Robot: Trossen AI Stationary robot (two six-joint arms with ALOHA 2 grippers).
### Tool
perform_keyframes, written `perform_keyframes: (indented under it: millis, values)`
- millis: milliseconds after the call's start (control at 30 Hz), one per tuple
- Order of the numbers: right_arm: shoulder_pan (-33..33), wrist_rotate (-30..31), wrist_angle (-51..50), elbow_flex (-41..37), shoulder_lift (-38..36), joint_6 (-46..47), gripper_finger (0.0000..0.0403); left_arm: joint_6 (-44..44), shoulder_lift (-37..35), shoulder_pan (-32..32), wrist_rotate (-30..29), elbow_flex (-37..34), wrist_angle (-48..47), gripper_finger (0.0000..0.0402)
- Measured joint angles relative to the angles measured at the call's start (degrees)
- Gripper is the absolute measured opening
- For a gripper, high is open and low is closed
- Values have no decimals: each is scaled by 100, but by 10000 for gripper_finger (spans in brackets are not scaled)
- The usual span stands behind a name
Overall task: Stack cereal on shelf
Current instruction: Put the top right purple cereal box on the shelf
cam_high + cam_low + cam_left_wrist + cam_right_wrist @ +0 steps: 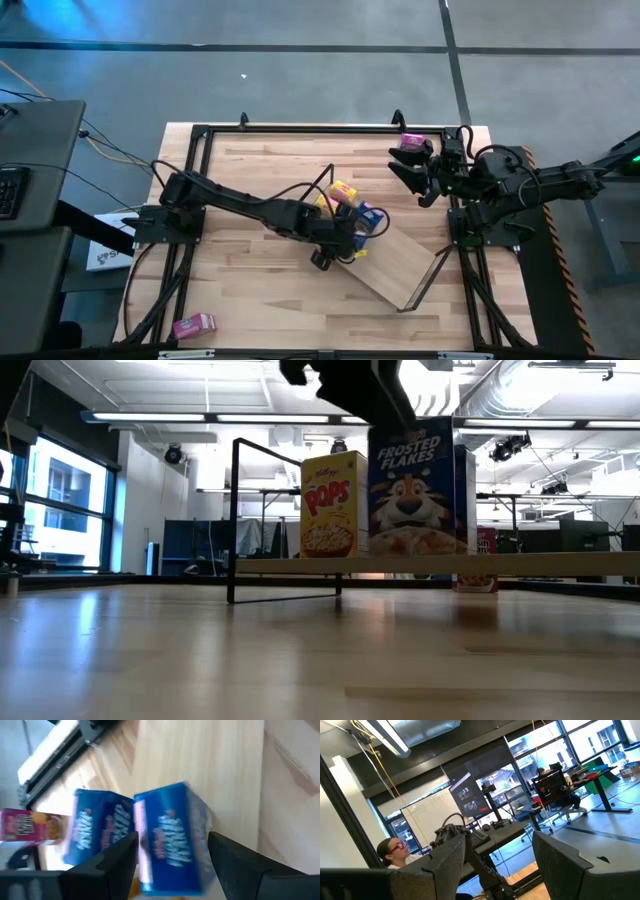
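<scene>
The shelf (395,262) lies aslant on the table's middle; in the low view its board (500,565) carries an upright yellow box (333,505) and a blue box (418,485), with a second blue box just behind. My left gripper (340,250) is over them, open. Its fingers (117,862) stand on either side of the nearer blue box (170,842); the other blue box (97,827) stands beside it. My right gripper (408,170) is open, raised off the table by the far right corner, next to a pink box (412,142). My left gripper draws back from the nearer blue box, one finger (227,862) by each narrow side of its upper end (175,795). Whether the fingers touch the box I cannot tell. The box stands upright on the shelf board.
Another pink box (193,325) lies near the table's near left corner. Black wire frames rise at the shelf's ends (236,520), (425,280). A black rail frame (300,128) borders the table. In the right wrist view a person (395,852) sits in the room beyond.
</scene>
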Motion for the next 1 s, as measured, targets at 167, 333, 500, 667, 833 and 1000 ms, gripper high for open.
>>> perform_keyframes:
  millis: [167, 333, 500, 667, 833, 1000]
  values:
    - [0, 0, -26, 0, 0, 0, 229, 222, -214, 0, -201, 0, -36, 230]
    - [0, 96, -46, 0, 0, -147, 229, -11, -739, 7, -436, 0, -74, 229]
    - [0, 630, -55, 0, 0, -250, 229, -1428, -1723, 206, -81, 0, -280, 231]
    - [-4, 1193, -102, 0, 1, -285, 229, -3087, -3055, 701, 627, -766, -10, 228]
    - [0, 1132, -96, 0, 105, -634, 229, -3851, -4693, 905, 593, -2564, 1585, 221]
    - [0, 1103, -99, 0, 231, -599, 229, -4173, -6029, 840, 543, -4282, 3347, 220]
